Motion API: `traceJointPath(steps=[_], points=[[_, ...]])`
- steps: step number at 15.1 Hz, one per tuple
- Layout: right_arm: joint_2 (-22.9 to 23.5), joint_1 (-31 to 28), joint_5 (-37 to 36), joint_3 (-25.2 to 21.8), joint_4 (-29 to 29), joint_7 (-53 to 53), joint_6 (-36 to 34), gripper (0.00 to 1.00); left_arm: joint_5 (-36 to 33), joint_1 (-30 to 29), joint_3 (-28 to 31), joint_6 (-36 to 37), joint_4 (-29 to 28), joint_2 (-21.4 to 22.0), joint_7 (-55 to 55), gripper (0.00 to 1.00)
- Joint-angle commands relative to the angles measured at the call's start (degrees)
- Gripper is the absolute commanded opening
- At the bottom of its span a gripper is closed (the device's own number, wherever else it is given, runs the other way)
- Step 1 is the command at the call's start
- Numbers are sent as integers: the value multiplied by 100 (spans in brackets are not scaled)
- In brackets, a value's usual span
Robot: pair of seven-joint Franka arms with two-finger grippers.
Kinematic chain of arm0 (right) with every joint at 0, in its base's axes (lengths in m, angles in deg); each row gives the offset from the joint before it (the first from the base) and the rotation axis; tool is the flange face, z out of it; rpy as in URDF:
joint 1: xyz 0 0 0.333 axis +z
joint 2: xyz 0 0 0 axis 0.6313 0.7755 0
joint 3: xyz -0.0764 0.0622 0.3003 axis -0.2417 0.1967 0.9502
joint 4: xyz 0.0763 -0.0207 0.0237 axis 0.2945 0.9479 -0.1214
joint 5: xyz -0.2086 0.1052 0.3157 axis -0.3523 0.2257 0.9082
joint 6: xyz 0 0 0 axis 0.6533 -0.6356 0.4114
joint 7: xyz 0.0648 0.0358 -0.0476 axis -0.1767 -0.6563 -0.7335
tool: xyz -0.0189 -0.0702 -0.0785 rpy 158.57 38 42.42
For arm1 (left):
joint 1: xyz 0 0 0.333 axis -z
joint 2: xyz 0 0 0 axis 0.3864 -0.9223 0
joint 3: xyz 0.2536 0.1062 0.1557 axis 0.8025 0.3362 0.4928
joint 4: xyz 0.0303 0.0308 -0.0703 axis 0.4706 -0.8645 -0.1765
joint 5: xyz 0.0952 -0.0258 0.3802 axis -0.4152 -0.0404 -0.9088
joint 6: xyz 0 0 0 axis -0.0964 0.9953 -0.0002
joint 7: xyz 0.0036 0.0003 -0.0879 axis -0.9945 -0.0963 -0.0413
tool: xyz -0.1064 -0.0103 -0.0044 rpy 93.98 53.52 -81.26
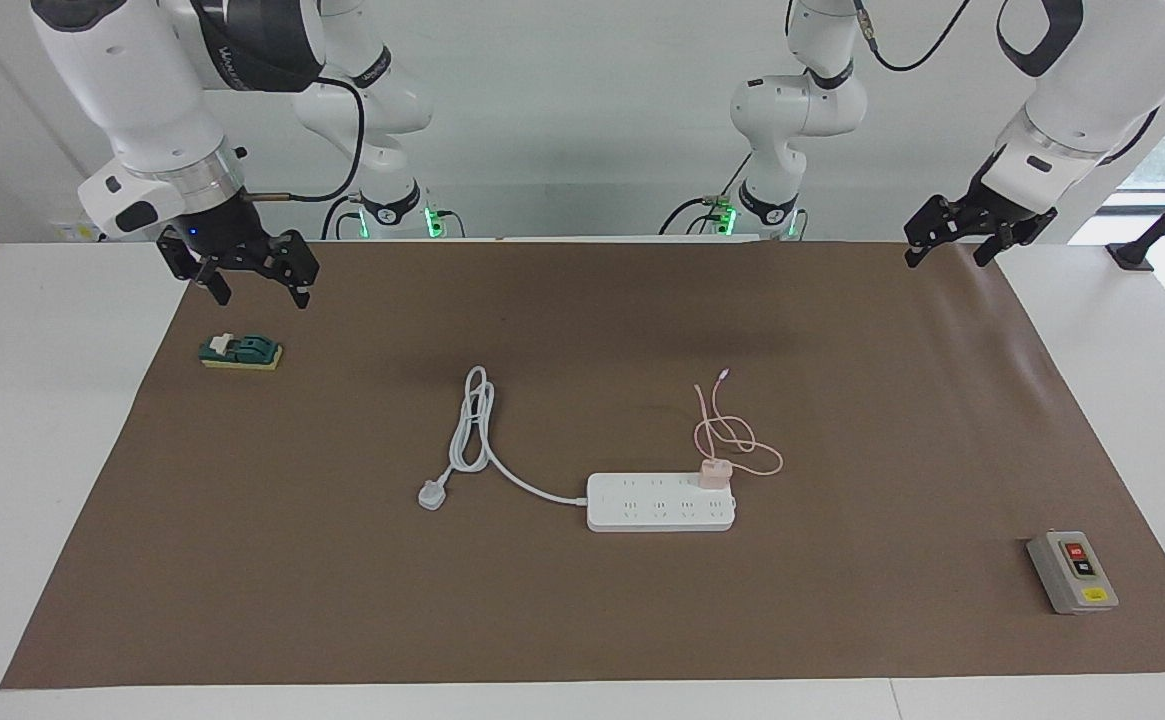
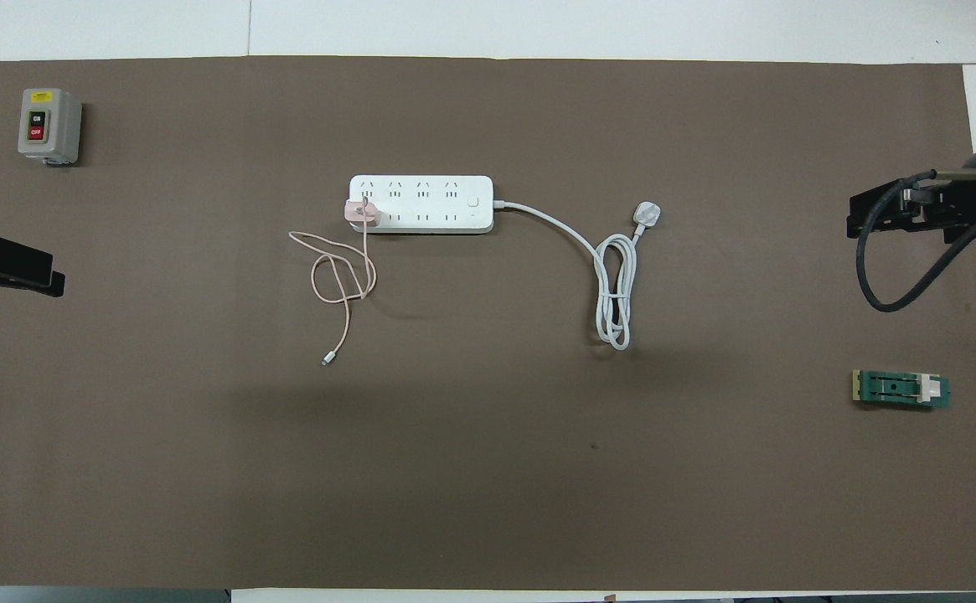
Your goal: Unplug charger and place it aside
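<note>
The tabletop (image 1: 62,450) is white, with a brown mat (image 1: 582,600) over most of it — everything that matters lies on that mat.

The two arms come next in bulk, and neither is near the work. The right tool (image 1: 254,278) hangs over the mat's corner at the right arm's end, its fingers spread and pointing down, nothing between them. The left tool (image 1: 954,240) hangs over the mat's edge at the left arm's end, fingers likewise spread and empty. Both look parked out of the way, which leaves the middle free for a reach.

In that middle lies the strip (image 1: 661,502), flat, sockets up. Its white cord (image 1: 472,420) runs toward the right arm's end, loops back on itself and ends in a plug (image 1: 431,494) lying loose — so the strip seems unpowered.

A grey switch box (image 1: 1072,571) sits toward the left arm's end, farther from the robots than the strip; a small green block (image 1: 240,351) sits below the right tool.

Smallest is the charger (image 1: 715,473) — seated in the strip's end socket toward the left arm, on the row nearer the robots. Its cable (image 1: 737,440) curls loosely on the mat, nearer the robots. I would judge the unplugging not yet begun.
</note>
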Motion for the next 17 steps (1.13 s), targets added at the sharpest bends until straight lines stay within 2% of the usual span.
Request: traceJointPath(steps=[1, 11, 17], points=[[-90, -25, 21, 21, 124, -99, 108, 100, 38, -21, 6, 3, -157, 148, 24, 100], [-108, 195, 21, 38, 150, -125, 55, 100, 38, -21, 6, 3, -157, 148, 24, 100], [-213, 256, 12, 82, 370, -143, 81, 100, 38, -21, 6, 3, -157, 148, 24, 100]])
